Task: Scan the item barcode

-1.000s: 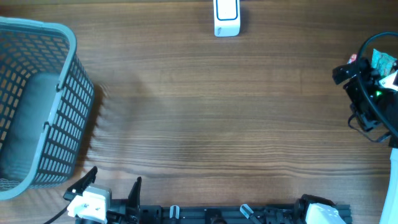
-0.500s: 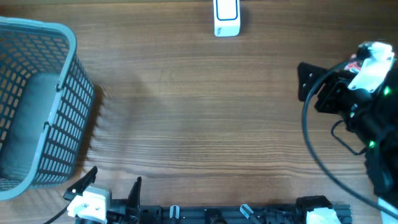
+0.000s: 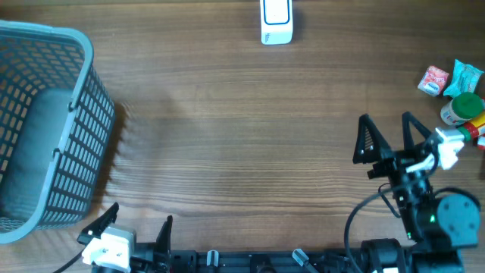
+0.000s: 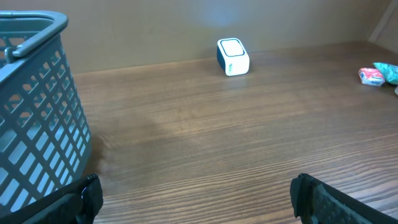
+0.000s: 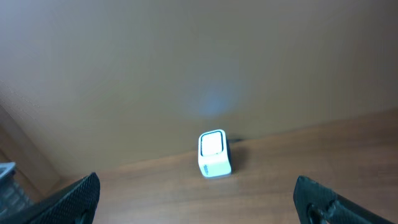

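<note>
The left claw (image 3: 141,214) is held high, jaws wide apart, while the right claw (image 3: 385,121), equally wide, tilts upward.

The table (image 3: 242,144) is brown wood with thin, darker streaks. On the left, the basket (image 3: 83,114) is grey-blue with a grid of little holes. At the far edge, the scanner (image 3: 276,23) is white and dark blue. On the right are a pink packet (image 3: 433,80), a blue-green packet (image 3: 467,76) and a jar (image 3: 462,108) with a green lid.

Even soft light, faint glare patch on wall (image 5: 214,102), wrist views slightly soft, no harsh shadows
</note>
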Tool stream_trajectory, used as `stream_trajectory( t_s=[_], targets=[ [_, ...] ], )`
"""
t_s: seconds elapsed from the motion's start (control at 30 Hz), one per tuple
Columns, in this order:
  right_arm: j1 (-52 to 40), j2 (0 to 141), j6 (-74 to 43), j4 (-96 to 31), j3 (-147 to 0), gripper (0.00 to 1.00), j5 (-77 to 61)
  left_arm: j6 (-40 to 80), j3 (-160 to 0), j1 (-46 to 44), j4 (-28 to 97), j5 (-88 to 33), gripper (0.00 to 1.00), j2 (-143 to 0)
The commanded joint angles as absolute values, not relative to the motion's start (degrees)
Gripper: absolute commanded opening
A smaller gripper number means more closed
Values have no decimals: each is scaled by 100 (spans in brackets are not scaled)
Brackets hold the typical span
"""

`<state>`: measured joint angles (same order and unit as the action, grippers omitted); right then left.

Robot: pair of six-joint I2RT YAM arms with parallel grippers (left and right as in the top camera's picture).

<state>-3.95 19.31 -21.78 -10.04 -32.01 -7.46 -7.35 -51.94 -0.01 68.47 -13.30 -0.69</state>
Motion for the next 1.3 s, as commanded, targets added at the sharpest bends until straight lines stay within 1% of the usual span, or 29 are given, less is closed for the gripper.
stream_trajectory(
  t_s=[0.0,0.27,0.43,0.7,0.93,1.1,1.27],
  targets=[
    [-366,1369,-2248,-576,-2755,100,-751,-703,-5196,-27,6827,-1321,100,-27],
    [-366,80,-2235,1214,-1472,100,-731,-703,-5196,-27,6825,-1321,100,-27],
    [-362,21,-2252,2161,-794,100,-657,-703,-5196,-27,6825,-1321,100,-27],
    [-360,19,-2255,2635,-89,100,-228,-703,-5196,-27,6825,-1321,100,-27],
    [-64,19,-2292,2368,-32,100,-152,-703,-5196,-27,6825,-1321,100,-27],
    [-1,19,-2250,1356,-30,100,-126,-703,-5196,-27,6827,-1321,100,-27],
    [-1,19,-2263,633,-30,100,51,-703,-5196,-27,6825,-1321,100,-27]
  ],
)
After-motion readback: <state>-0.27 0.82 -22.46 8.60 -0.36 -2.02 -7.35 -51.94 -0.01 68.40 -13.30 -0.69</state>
